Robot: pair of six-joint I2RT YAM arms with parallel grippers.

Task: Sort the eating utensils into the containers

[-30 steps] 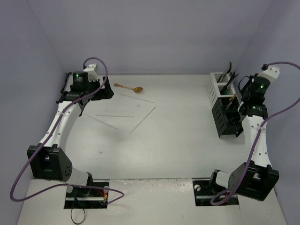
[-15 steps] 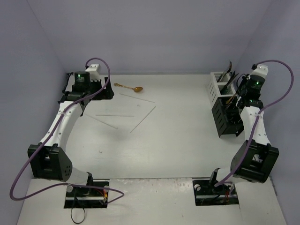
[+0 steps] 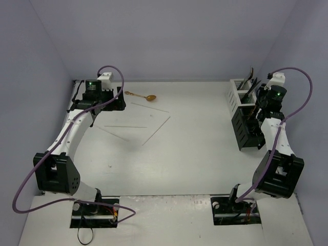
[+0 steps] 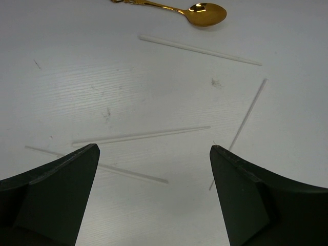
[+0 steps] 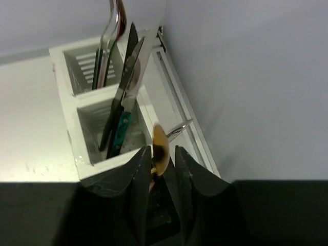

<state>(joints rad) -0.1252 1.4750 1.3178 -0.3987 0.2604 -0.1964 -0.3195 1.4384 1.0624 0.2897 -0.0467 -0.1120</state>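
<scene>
A gold spoon (image 3: 141, 95) lies at the back of the table, and in the left wrist view (image 4: 205, 13) it lies at the top. Several pale chopsticks (image 3: 149, 106) (image 4: 141, 135) lie scattered in front of it. My left gripper (image 3: 117, 100) (image 4: 154, 149) is open and empty above the chopsticks. My right gripper (image 3: 259, 104) (image 5: 163, 151) is starting to open around a second gold spoon (image 5: 161, 143), bowl up, over the black holder (image 3: 247, 132). The white holder (image 3: 237, 95) (image 5: 66, 102) holds black-handled knives, a teal-handled piece (image 5: 121, 130) and silver forks (image 5: 110, 31).
Purple walls close in the table on the left, back and right. Both holders stand close to the right wall. Purple cables (image 3: 302, 102) loop off both arms. The arm bases sit at the near edge.
</scene>
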